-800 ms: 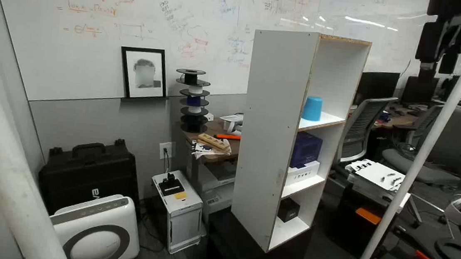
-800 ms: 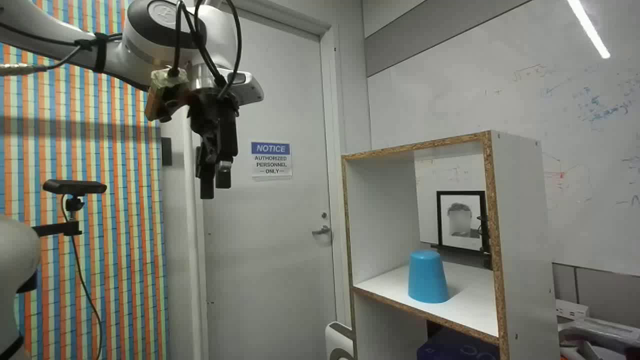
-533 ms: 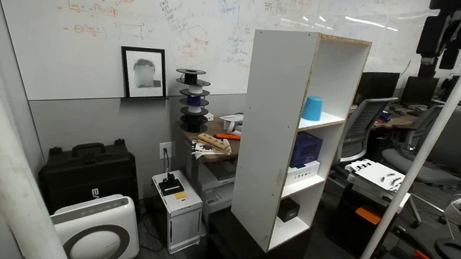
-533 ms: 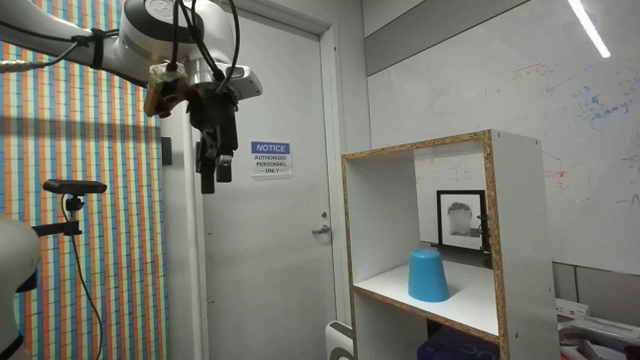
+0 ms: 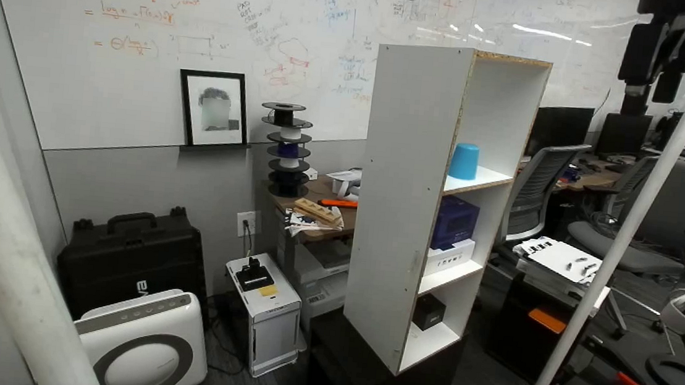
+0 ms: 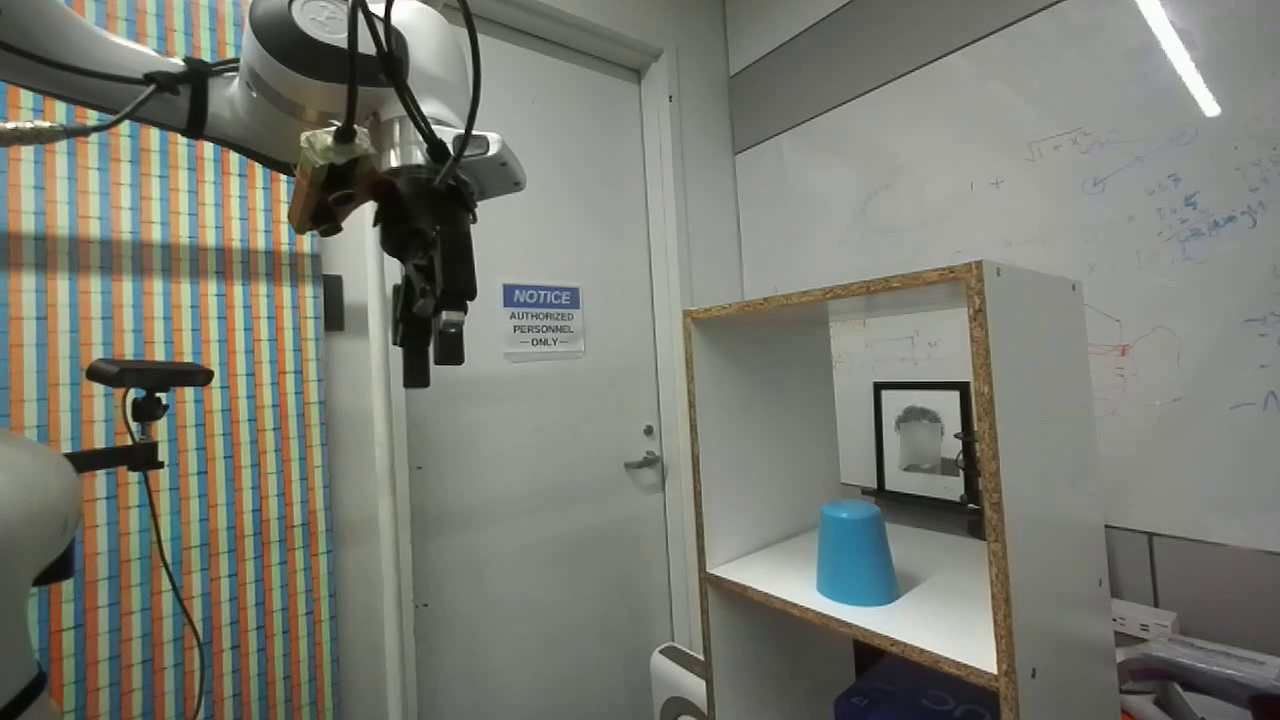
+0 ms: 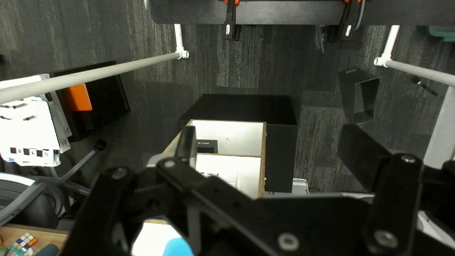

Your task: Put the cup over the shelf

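The cyan-blue cup stands upside down on the floor of the top compartment of the white shelf, in both exterior views (cup (image 5: 464,161) (image 6: 855,555); shelf (image 5: 407,192) (image 6: 1045,480)). In the wrist view part of the cup (image 7: 177,247) shows at the bottom edge, partly hidden by the gripper linkage, and the shelf (image 7: 264,153) stands beyond. My gripper (image 6: 433,362) hangs pointing down, apart from the shelf and higher than the cup. It also shows in an exterior view (image 5: 650,100). In the wrist view my gripper (image 7: 270,147) has its fingers wide apart with nothing between them.
A blue-purple box (image 5: 456,222) on a white box (image 5: 449,258) fills part of the middle compartment. A black box (image 5: 429,312) sits in the bottom one. A white pole (image 5: 646,194) slants near the arm. The shelf stands on a black base (image 5: 382,382).
My gripper has risen very slightly since the earliest frames, then stayed about still. The cup and the shelf have not moved.
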